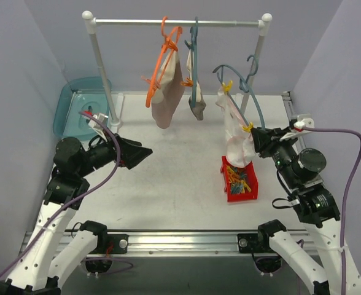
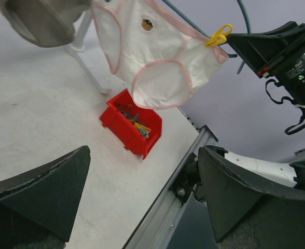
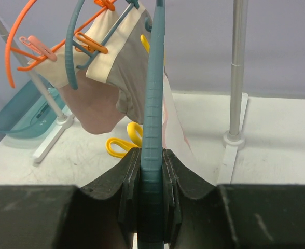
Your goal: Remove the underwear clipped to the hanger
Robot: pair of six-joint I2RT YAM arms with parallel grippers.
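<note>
Pale lilac walls close in a white bench (image 1: 168,184), with a white rack (image 1: 180,23) standing across its back. Two hangers hook over the rail. An orange hanger (image 1: 162,61) carries the dusty pink briefs (image 1: 168,98). Just beside it, a teal hanger (image 1: 193,61) carries the smaller taupe briefs (image 1: 197,109). Both pieces hang limp, clear of the bench.

A third hanger, blue-teal (image 3: 153,129), sits lower and to the right, tilted, with its hook below the rail rather than on it. The right gripper (image 1: 254,136) has its fingers clamped on this hanger's bar, which the right wrist view shows pinched squarely between the pads. The white briefs with pink trim (image 2: 157,52) hang from the hanger, pinned at the near corner by a yellow peg (image 2: 218,36) close to the right fingers. They droop above a red bin (image 1: 240,181) holding coloured pegs, which stands on the bench right of centre.

The left gripper (image 1: 145,153) hovers over the left part of the bench, well apart from all three pieces. Its fingers (image 2: 43,192) are spread wide with nothing between them, and it points toward the white briefs. A teal tray (image 1: 76,110) lies at the back left corner, to the left of the rack's foot.
</note>
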